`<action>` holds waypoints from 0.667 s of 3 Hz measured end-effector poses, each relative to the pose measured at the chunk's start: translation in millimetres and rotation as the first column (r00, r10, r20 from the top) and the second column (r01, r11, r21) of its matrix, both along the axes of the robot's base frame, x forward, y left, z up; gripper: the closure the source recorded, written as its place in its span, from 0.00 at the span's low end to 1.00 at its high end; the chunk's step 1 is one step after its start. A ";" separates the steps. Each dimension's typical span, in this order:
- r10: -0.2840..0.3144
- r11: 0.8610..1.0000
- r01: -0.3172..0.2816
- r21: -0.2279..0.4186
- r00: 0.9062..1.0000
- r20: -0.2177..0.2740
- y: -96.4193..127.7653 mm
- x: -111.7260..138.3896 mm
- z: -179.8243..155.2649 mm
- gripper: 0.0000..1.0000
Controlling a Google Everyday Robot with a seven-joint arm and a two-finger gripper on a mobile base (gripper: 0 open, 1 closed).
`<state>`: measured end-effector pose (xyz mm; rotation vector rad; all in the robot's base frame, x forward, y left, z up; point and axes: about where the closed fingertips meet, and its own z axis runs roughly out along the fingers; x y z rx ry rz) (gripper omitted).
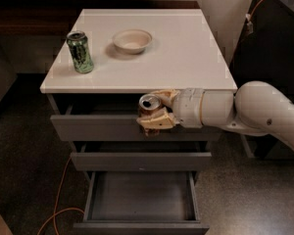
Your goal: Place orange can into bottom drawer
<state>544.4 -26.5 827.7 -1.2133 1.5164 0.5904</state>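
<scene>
The orange can is held upright in my gripper, silver top showing. The gripper's cream fingers are shut around it. Can and gripper hang in front of the top drawer, just below the front edge of the white tabletop. The bottom drawer is pulled open below, with its dark grey interior showing and nothing visible inside. The can is well above the drawer opening. My white arm reaches in from the right.
A green can stands at the tabletop's left front. A cream bowl sits at the middle back. The top drawer and middle drawer stick out slightly. An orange cable lies on the floor at the left.
</scene>
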 end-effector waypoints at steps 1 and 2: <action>-0.012 0.999 0.012 -0.032 1.000 0.003 -3.5 -1.4 -42.5 1.00; -0.058 0.995 0.057 -0.079 0.998 -0.006 -9.0 1.8 -83.9 1.00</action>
